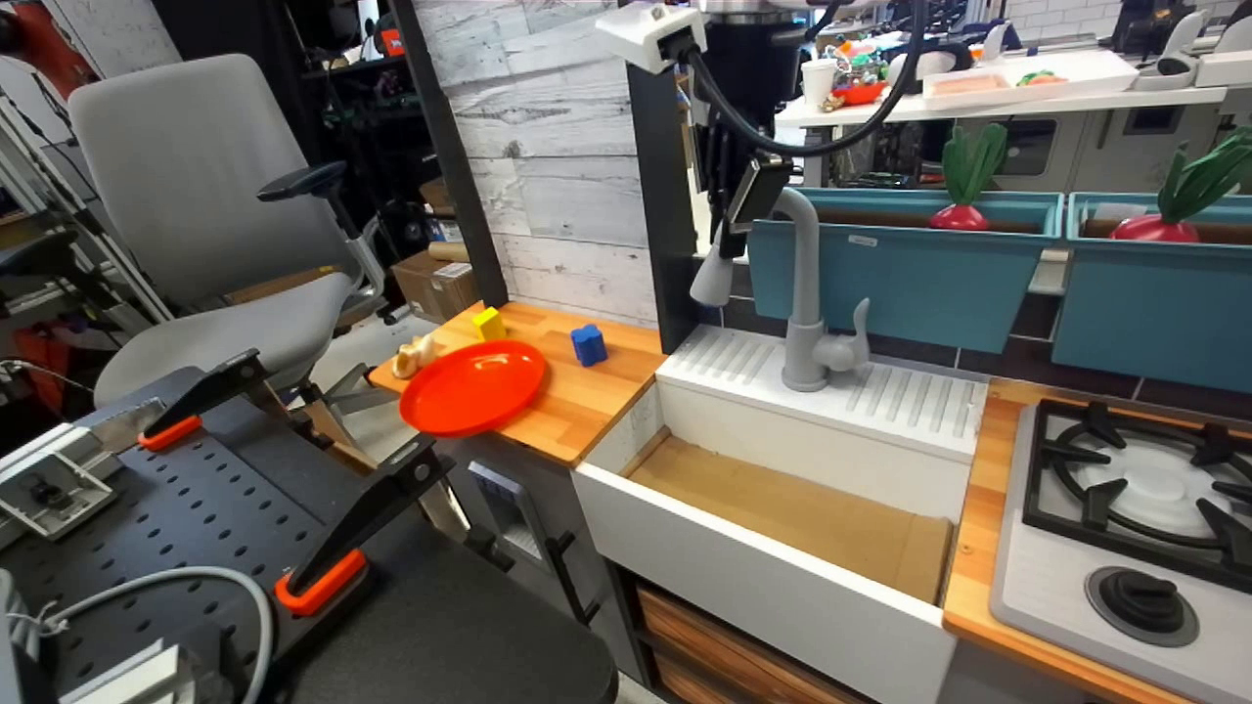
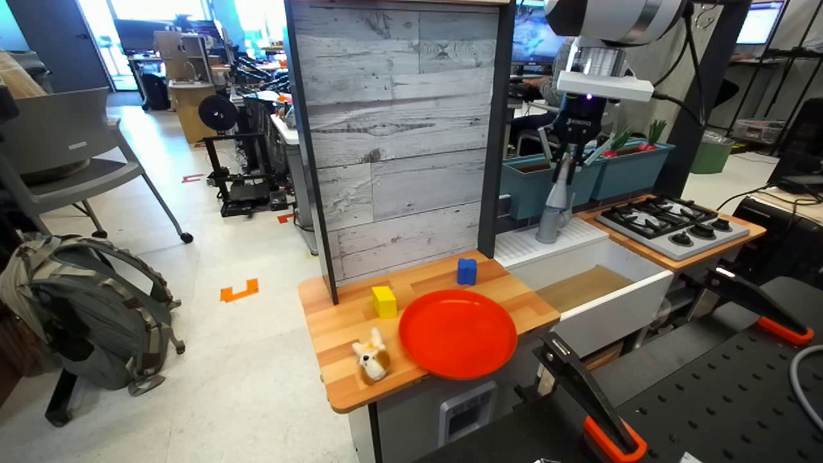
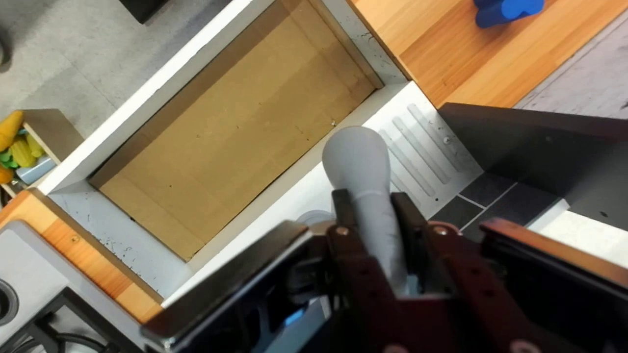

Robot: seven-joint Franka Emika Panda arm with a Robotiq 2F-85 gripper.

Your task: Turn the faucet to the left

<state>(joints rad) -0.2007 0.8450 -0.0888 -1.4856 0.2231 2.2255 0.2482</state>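
The grey faucet point(image 1: 806, 264) stands on the white ribbed ledge behind the sink. Its arched spout points along the ledge toward the dark post, with the flared nozzle point(image 1: 713, 281) hanging beside that post. The faucet also shows in an exterior view point(image 2: 551, 215) and in the wrist view point(image 3: 358, 157). My gripper point(image 1: 729, 240) comes down from above on the spout end. In the wrist view my gripper point(image 3: 371, 198) has one finger on each side of the spout just above the nozzle, closed against it. The spout's upper bend is partly hidden by the gripper.
The white sink point(image 1: 763, 577) has a brown cardboard floor. A dark post point(image 1: 665, 196) stands close to the nozzle. Teal planters point(image 1: 910, 284) hang behind the faucet. A stove point(image 1: 1125, 548) lies on one side, a red plate point(image 1: 474, 388) and blue block point(image 1: 589, 345) on the other.
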